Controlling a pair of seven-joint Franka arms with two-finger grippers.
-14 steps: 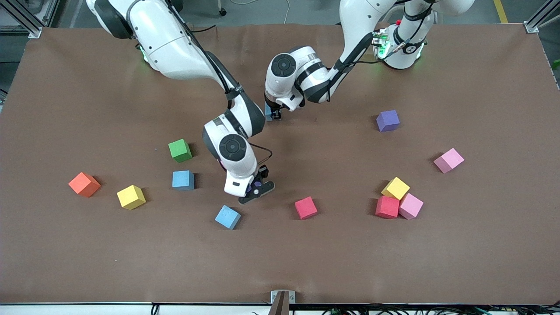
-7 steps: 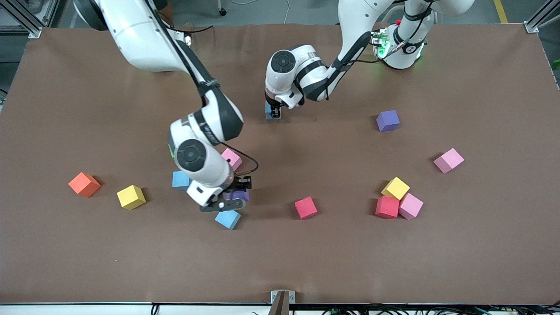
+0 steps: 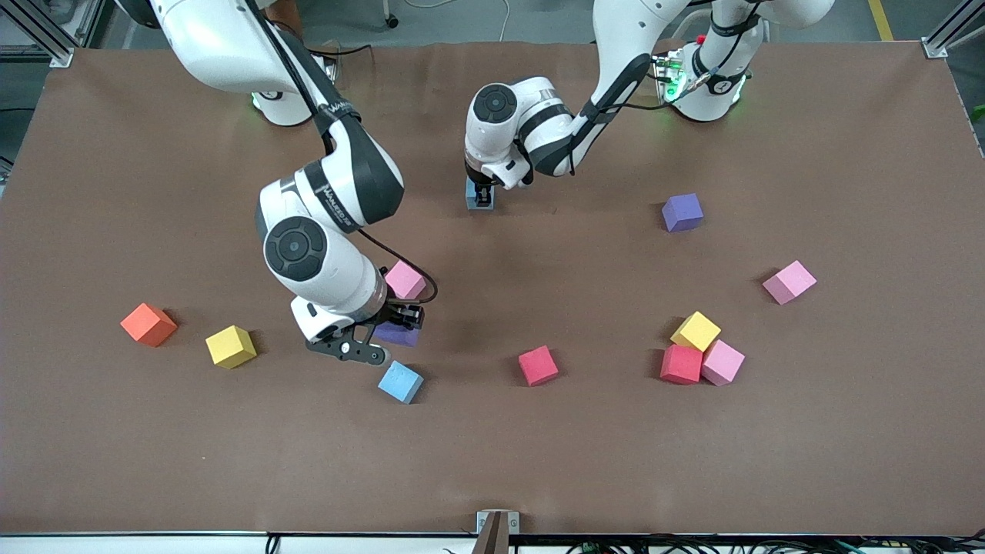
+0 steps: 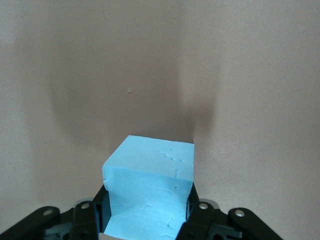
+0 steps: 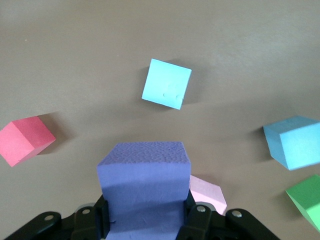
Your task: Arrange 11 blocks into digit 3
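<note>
left gripper (image 3: pixel 482 201) clamps light blue block (image 4: pixel 150 192) on the table | right gripper (image 3: pixel 388 329) holds purple block (image 5: pixel 145 182) above the table, beside pink block (image 3: pixel 405 279)

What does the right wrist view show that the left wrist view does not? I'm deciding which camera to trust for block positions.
Only the right wrist view: the right pincer shut on a purple block, over a pink block, with two light blue blocks, a red block and a green block on the table. Only the left wrist view: the left pincer shut on a light blue block. Both show the brown table.
</note>
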